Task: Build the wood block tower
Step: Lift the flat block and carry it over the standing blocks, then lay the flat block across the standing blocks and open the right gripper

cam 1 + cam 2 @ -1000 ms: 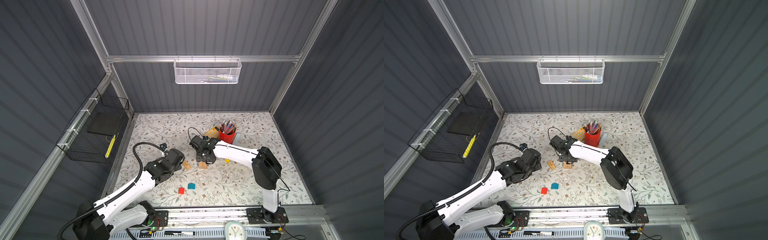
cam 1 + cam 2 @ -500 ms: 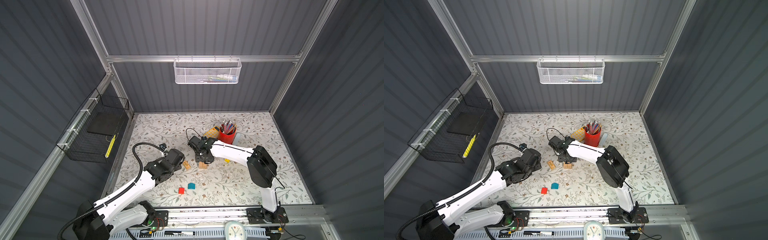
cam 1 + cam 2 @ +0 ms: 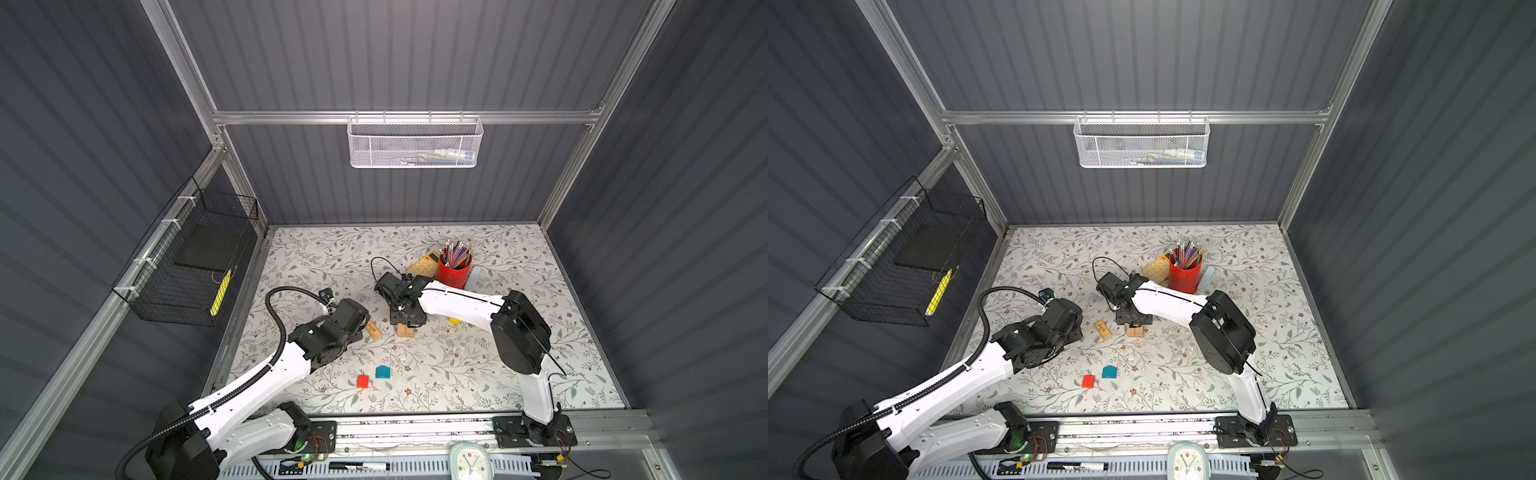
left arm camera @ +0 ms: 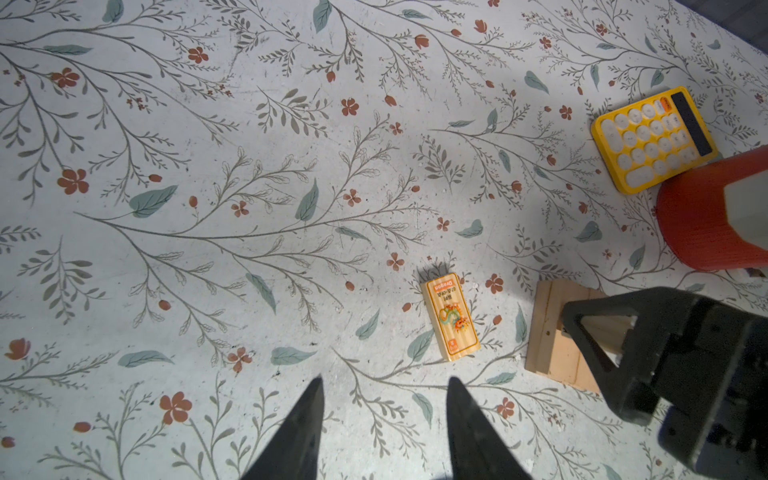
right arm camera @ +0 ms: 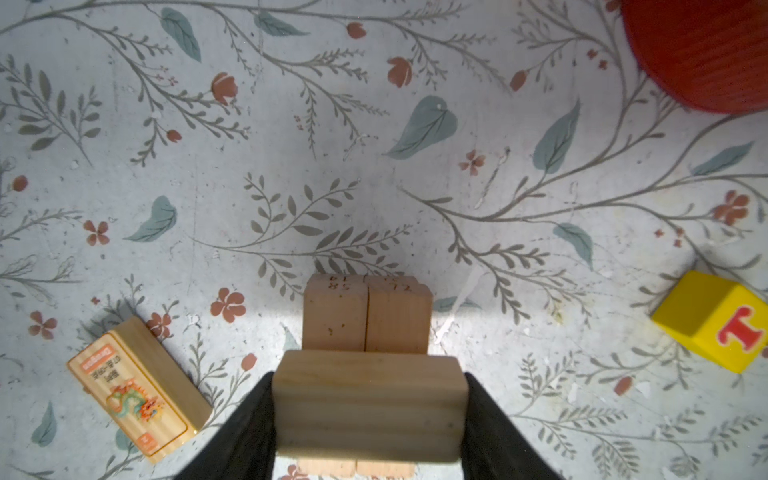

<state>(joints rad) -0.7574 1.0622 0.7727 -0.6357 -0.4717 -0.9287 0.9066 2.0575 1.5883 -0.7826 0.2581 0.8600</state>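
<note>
The right claw (image 5: pixel 370 432) was clamped on a plain plank (image 5: pixel 368 399), one finger on each end. It held the plank crosswise over the tower (image 5: pixel 365 316), whose top layer was two planks side by side with more wood showing beneath. Whether the plank already rested on that layer could not be told. In both top views the tower (image 3: pixel 406 331) stood near the middle of the bench (image 3: pixel 457 374), right under the claw.

The left claw (image 4: pixel 384 382) hung apart and empty above bare bench. A dragon plank (image 4: pixel 451 318) lay flat just ahead of it, between it and the tower and touching neither.

The yellow cube (image 5: pixel 710 320) sat alone on the bench, off to the tower's right in a top view. The red cube (image 3: pixel 363 381) and the teal block (image 3: pixel 382 372) lay close together nearer the front edge, well apart from the tower. Behind the tower stood a red cup (image 3: pixel 453 272), with a calculator (image 4: pixel 654 139) beside it.
</note>
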